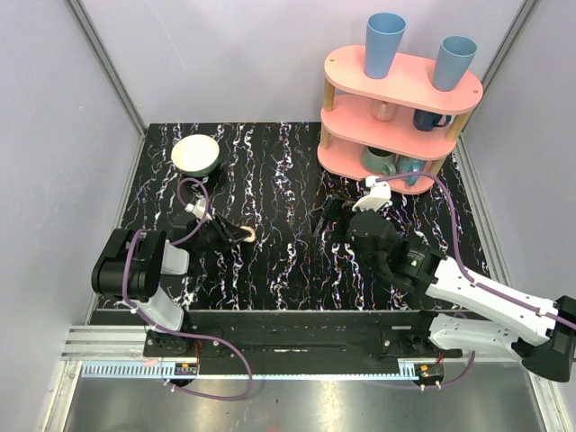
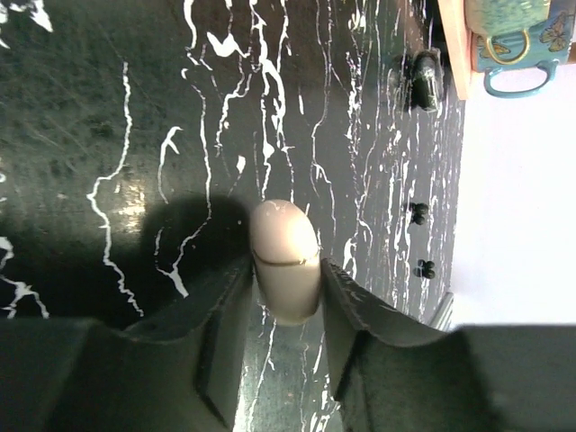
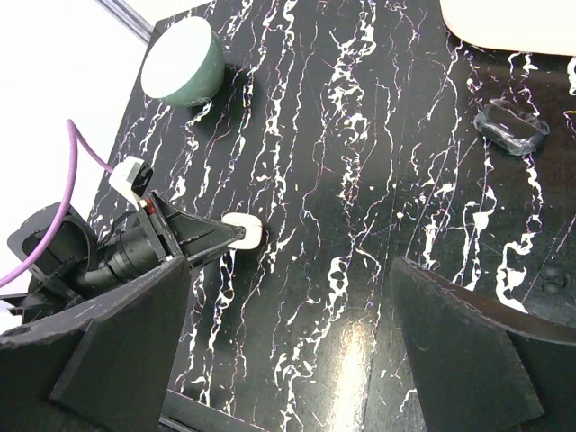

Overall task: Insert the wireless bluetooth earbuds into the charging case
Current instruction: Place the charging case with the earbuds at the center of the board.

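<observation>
Seen from above, the left gripper (image 1: pixel 230 236) lies low over the table (image 1: pixel 279 270) with the charging case (image 1: pixel 245 235) at its fingertips. The right gripper (image 1: pixel 333 216) hangs well apart from it, jaws spread and empty. In the left wrist view the case (image 2: pixel 285 261) lies between the fingers (image 2: pixel 225 333), both pads against its sides, so it reads as grasped. Its seam looks closed. In the right wrist view the case (image 3: pixel 243 231) sits far ahead and to the left of the wide-spread fingers (image 3: pixel 468 342). I judge this to be the steadying step: the lid must be opened before anything can go in. The wireless bluetooth earbuds I can likely find in the left wrist view. Two dark specks (image 2: pixel 418 213) beyond the left fingertips, off to the right, are likely the earbuds.
</observation>
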